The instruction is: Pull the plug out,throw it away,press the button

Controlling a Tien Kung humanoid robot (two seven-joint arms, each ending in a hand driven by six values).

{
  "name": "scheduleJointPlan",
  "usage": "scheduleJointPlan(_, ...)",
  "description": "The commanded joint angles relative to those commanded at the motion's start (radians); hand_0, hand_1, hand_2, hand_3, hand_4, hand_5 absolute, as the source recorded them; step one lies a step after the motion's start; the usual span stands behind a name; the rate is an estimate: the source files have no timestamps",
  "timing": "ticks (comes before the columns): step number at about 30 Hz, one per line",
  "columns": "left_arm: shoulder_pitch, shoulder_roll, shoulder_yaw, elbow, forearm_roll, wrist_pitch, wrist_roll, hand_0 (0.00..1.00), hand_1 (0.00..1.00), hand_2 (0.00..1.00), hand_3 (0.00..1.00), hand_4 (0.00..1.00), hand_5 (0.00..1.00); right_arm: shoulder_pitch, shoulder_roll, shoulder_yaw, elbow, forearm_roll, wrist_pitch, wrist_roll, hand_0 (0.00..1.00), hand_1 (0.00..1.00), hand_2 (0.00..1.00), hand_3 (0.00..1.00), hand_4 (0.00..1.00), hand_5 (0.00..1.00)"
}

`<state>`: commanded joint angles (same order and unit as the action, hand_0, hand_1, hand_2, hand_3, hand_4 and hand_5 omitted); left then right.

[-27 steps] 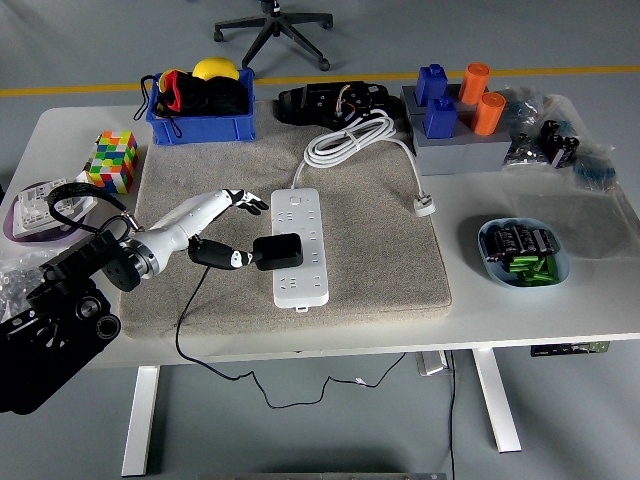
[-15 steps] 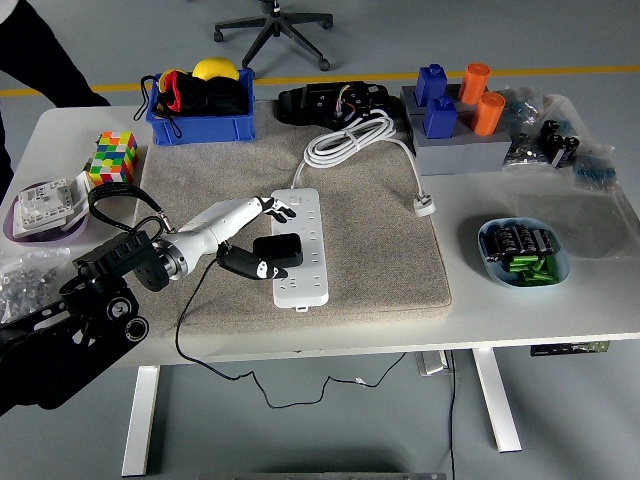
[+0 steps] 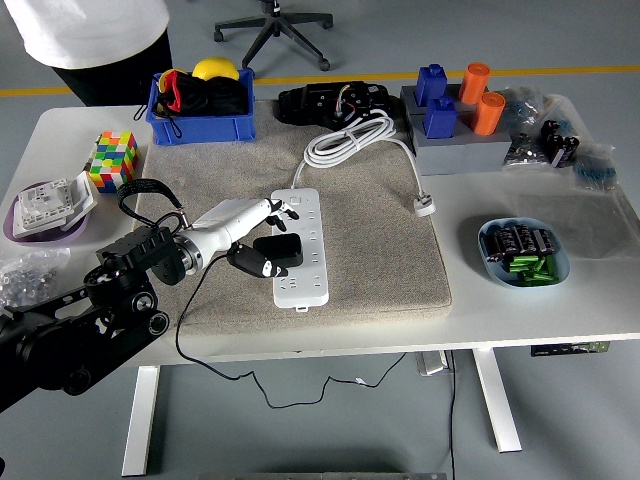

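This is looking like a robotics lab or test room. A white table [image 3: 560,300] on metal legs is standing on a plain grey floor [image 3: 560,420] with a yellow line [image 3: 560,71] running behind it, and an office chair base [image 3: 273,25] is showing at the far side. Test props are crowding the table: a Rubik's cube [image 3: 111,160], a blue bin [image 3: 200,122], coloured blocks [image 3: 455,100] and a bowl of batteries [image 3: 523,252]. A person [image 3: 95,40] is standing at the far left corner.

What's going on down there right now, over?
Left robot hand closing around black plug, grip unconfirmed. Plug seated in white power strip. Right arm out of view. Nothing blocking.
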<state>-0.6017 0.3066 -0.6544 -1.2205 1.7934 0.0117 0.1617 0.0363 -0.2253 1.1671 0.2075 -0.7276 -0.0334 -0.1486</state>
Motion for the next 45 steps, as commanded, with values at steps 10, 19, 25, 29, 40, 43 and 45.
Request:
scheduleJointPlan(10, -0.021, -0.006, 0.029, 0.031, 0.001, 0.016, -0.009, 0.598, 0.533, 0.523, 0.638, 0.877, 0.092, 0.0, -0.002, -0.007, 0.001, 0.002, 0.0, 0.001, 0.749, 0.666, 0.656, 0.621, 0.672, 0.512)
scheduleJointPlan(19, -0.033, -0.01, 0.055, 0.052, 0.009, 0.021, -0.004, 0.463, 0.433, 0.44, 0.567, 0.759, 0.002, 0.0, -0.003, -0.006, 0.001, 0.001, -0.001, 0.0, 0.749, 0.666, 0.656, 0.622, 0.671, 0.511)
scheduleJointPlan(25, -0.035, -0.013, 0.058, 0.054, 0.017, 0.032, -0.007, 0.389, 0.346, 0.391, 0.557, 0.711, 0.002, -0.001, -0.002, -0.008, 0.0, 0.002, -0.001, 0.0, 0.749, 0.666, 0.656, 0.622, 0.672, 0.512)
scheduleJointPlan(29, -0.037, -0.015, 0.062, 0.057, 0.014, 0.034, -0.005, 0.35, 0.288, 0.353, 0.544, 0.68, 0.002, 0.0, -0.001, -0.009, 0.001, 0.003, -0.001, 0.001, 0.749, 0.667, 0.656, 0.622, 0.672, 0.512)
scheduleJointPlan(40, -0.035, -0.011, 0.037, 0.042, -0.024, 0.048, -0.038, 0.343, 0.258, 0.313, 0.51, 0.669, 0.002, 0.0, 0.001, -0.004, 0.0, 0.001, 0.0, 0.001, 0.749, 0.667, 0.656, 0.622, 0.672, 0.512)
scheduleJointPlan(43, -0.034, -0.009, 0.021, 0.034, -0.043, 0.052, -0.048, 0.343, 0.258, 0.313, 0.51, 0.669, 0.002, 0.001, 0.002, -0.004, 0.001, 0.002, 0.0, 0.001, 0.749, 0.667, 0.656, 0.622, 0.672, 0.512)
scheduleJointPlan(45, -0.033, -0.007, 0.009, 0.027, -0.059, 0.052, -0.052, 0.339, 0.252, 0.3, 0.494, 0.674, 0.002, 0.001, 0.002, -0.003, 0.0, 0.001, 0.0, 0.001, 0.749, 0.666, 0.656, 0.622, 0.673, 0.512)
